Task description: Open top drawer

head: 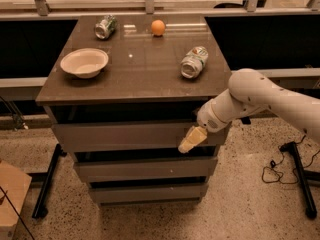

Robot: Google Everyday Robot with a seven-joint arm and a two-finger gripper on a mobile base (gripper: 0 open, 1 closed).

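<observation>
The top drawer (120, 135) is the uppermost of three grey drawers under the brown cabinet top; its plain front stands about flush with the two drawers below. My gripper (191, 139) reaches in from the right on a white arm. Its pale yellow fingertips lie against the right part of the top drawer's front, near its lower edge.
On the cabinet top (135, 74) lie a cream bowl (84, 62) at left, a can on its side (104, 26) at the back, an orange (158, 27) and another can (193, 61) at right. A railing runs behind. Cables and a stand leg (300, 179) lie on the floor at right.
</observation>
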